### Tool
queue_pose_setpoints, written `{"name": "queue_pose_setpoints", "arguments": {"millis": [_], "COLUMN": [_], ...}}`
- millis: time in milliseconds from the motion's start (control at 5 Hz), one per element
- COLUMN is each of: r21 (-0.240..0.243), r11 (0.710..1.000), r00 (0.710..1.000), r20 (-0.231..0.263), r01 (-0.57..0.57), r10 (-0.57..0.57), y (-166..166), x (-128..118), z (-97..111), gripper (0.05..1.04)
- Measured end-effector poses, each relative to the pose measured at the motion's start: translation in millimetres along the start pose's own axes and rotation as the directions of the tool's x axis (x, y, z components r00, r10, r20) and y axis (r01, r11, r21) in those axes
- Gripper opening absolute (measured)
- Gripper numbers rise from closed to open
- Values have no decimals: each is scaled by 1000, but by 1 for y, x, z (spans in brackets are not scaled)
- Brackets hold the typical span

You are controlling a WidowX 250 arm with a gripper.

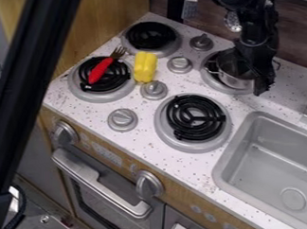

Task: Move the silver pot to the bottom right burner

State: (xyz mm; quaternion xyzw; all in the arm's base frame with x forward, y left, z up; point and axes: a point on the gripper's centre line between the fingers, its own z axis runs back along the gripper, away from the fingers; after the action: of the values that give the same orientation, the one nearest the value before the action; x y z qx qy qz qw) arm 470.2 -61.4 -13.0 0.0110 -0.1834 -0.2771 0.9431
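Observation:
The black gripper [255, 51] hangs from the upper right over the silver pot [235, 81], covering the pot's right side. It overlaps the rim, and its lowest part comes down beside the pot's right wall; contact with the pot cannot be made out. The pot stands upright on the top right burner [211, 80], with a thin handle showing at its left. In front of it, nearer the camera, lies the bottom right burner [199, 119], a black coil in a grey ring with nothing on it.
A red-handled fork [100, 71] lies across the bottom left burner [122, 88]. A yellow toy pepper [145, 67] sits between the burners, near several silver knobs [154, 90]. The top left burner [151, 36] is behind. A grey sink [268, 153] is at the right.

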Motion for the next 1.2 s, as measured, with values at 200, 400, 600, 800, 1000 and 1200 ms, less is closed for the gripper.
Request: {"name": "queue_pose_setpoints", "arguments": {"millis": [200,400,600,800,1000,1200], "r21": [3,9,-1,1,-1,2], "r11": [1000,1000,1000,1000,999,1000], "r00": [1000,1000,999,999,999,999], "r20": [-12,-11,-27,-41,-36,-33], "r01": [-9,-22,-29,-24,-39,-26], "r10": [9,22,29,24,39,26], "y": [3,7,6,7,10,10], "x": [0,7,4,1,0,-3], "z": [-17,-22,-33,-33,-33,-32], "gripper": [993,965,690,389,165,83]}}
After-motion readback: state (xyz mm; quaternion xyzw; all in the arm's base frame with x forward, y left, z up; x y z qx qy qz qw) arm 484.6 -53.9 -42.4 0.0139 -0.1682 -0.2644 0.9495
